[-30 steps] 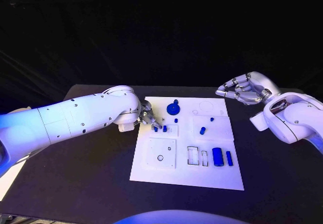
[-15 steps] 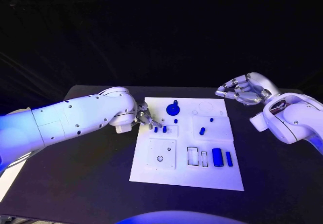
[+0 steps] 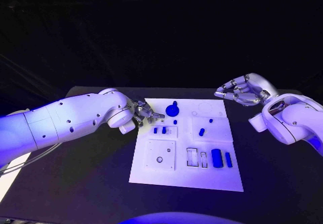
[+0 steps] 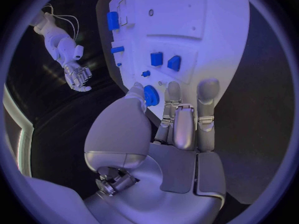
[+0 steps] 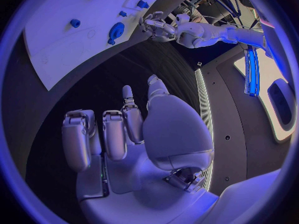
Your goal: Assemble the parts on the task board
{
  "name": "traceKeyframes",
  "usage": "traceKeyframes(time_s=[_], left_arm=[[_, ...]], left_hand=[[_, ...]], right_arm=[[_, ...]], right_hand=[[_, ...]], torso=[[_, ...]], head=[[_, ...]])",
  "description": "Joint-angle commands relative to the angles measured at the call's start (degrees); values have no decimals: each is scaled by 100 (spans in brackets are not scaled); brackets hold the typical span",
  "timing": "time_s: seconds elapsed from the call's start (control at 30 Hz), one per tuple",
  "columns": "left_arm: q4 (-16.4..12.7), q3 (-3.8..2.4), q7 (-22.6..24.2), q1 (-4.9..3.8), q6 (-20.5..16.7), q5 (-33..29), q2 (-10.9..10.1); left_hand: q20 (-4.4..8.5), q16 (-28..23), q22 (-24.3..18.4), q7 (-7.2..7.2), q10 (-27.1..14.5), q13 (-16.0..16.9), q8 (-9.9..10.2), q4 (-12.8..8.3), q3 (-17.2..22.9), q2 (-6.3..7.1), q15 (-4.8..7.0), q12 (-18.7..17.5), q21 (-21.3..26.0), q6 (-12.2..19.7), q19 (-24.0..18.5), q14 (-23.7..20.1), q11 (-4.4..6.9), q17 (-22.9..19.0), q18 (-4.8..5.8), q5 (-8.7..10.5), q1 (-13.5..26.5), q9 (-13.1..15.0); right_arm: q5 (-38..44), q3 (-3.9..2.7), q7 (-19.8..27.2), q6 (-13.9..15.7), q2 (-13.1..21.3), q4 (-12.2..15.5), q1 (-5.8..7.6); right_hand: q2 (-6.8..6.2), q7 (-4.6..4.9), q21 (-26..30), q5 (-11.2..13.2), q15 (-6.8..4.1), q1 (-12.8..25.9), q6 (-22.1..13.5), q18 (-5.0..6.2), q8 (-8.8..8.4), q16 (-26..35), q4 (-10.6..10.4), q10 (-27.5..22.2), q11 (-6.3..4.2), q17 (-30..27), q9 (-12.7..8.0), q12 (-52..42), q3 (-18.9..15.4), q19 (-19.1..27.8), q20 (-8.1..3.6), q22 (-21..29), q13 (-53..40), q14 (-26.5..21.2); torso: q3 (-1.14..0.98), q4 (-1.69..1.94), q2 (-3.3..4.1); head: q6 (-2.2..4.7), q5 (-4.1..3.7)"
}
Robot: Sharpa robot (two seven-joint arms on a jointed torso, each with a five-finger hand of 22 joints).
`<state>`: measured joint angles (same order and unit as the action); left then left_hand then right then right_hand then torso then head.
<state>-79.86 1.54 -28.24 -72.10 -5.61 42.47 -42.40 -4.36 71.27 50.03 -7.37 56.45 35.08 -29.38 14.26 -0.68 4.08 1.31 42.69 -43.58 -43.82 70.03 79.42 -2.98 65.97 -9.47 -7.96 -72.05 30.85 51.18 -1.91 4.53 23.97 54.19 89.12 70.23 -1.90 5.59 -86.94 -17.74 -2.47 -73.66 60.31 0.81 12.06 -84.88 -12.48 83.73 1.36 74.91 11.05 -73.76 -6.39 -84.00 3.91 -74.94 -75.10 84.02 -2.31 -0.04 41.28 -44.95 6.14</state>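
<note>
Room: dark all round the table, no wall or furniture to be made out in the head view.
Table (image 3: 80,186): black, flat; the task board lies in its middle.
Task board (image 3: 185,175): white plate, lying lengthwise away from the robot; shallow recesses cut in it.
Left hand (image 3: 144,113): over the board's far left corner, fingers stretched out and apart, grasping nothing; its fingertips (image 4: 173,90) lie just beside the round part.
Right hand (image 3: 241,90): beyond the board's far right corner, off the plate, raised, fingers curled in on nothing.
Parts: a round blue disc (image 3: 173,110) at the far end; small blue pegs (image 3: 202,131) mid-board; a thick blue cylinder (image 3: 216,157) and a thin bar (image 3: 228,159) side by side near the right edge.
</note>
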Motion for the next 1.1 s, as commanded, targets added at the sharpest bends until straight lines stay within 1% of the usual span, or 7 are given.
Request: traceKeyframes(time_s=[0.03,0.17,0.33,0.4,0.47,0.6,1.1], left_arm=[[-39,2,1279,2,-630,-380,10],[-124,14,2192,53,-921,659,78],[-176,27,2562,109,-1096,1918,221],[-165,45,2561,120,-1107,2310,287],[-135,69,2508,128,-1083,2682,363],[-61,105,2311,140,-951,3254,507],[334,133,1707,193,-413,4043,931]], left_hand=[[-72,-691,-345,-96,-337,-189,89,-240,171,-72,-95,-265,474,170,-268,-451,-121,-728,-61,-23,-520,-112],[-202,-1745,-720,-215,-613,-875,428,-700,719,-66,-187,-976,981,106,-450,-1143,-256,-1823,-85,61,-1493,-604],[-158,-2099,-921,-154,-487,-1591,883,-835,988,267,-195,-1576,1164,-213,-298,-1156,-217,-2305,-121,132,-1639,-1208],[-154,-1636,-958,-125,-358,-1835,1043,-824,1060,334,-156,-1738,1137,-372,-77,-725,-208,-1892,-112,133,-1578,-1418],[-132,-498,-906,-102,-210,-2052,1185,-787,1097,408,-132,-1861,950,-527,346,32,-187,-740,-104,130,-1471,-1609],[-79,632,337,-75,58,-2365,1369,-732,1188,498,-92,-2026,-579,-810,1112,605,-153,505,143,119,-1344,-1872],[21,824,1200,17,574,-2864,1641,-694,1412,577,3,-2380,-1570,-1379,1509,729,-61,541,304,58,-1249,-2228]], right_arm=[[21,0,36,-60,4,4,-4],[21,0,36,-62,7,0,-4],[21,0,37,-71,-4,-10,-5],[21,0,37,-76,-8,-13,-5],[21,1,38,-81,-12,-14,-6],[21,1,39,-85,-17,-15,-8],[21,1,48,-95,-33,-20,-15]], right_hand=[[54,11,33,-17,-41,26,-39,72,13,16,0,0,-32,640,5,23,-41,-226,-48,-902,-564,421],[54,11,33,-17,-41,26,-39,72,13,16,0,0,-32,640,5,23,-41,-226,-48,-902,-564,421],[54,11,33,-17,-41,26,-39,72,13,16,0,0,-32,640,5,23,-41,-226,-48,-902,-564,421],[59,12,31,-20,-40,20,-49,71,12,10,0,7,-30,650,8,7,-45,-229,-48,-907,-573,423],[59,12,31,-20,-40,20,-49,71,12,10,0,7,-30,650,8,7,-45,-229,-48,-907,-573,423],[59,12,31,-20,-40,20,-49,71,12,10,0,7,-30,650,8,7,-45,-229,-48,-907,-573,423],[59,12,31,-20,-40,20,-49,71,12,10,0,7,-30,650,8,7,-45,-229,-48,-907,-573,423]], torso=[[-1,7,-1],[3,5,2],[3,-7,4],[2,-7,3],[0,-5,3],[2,-1,9],[-2,-3,4]], head=[[28,-31],[56,-61],[78,-81],[85,-87],[97,-97],[112,-120],[113,-139]])
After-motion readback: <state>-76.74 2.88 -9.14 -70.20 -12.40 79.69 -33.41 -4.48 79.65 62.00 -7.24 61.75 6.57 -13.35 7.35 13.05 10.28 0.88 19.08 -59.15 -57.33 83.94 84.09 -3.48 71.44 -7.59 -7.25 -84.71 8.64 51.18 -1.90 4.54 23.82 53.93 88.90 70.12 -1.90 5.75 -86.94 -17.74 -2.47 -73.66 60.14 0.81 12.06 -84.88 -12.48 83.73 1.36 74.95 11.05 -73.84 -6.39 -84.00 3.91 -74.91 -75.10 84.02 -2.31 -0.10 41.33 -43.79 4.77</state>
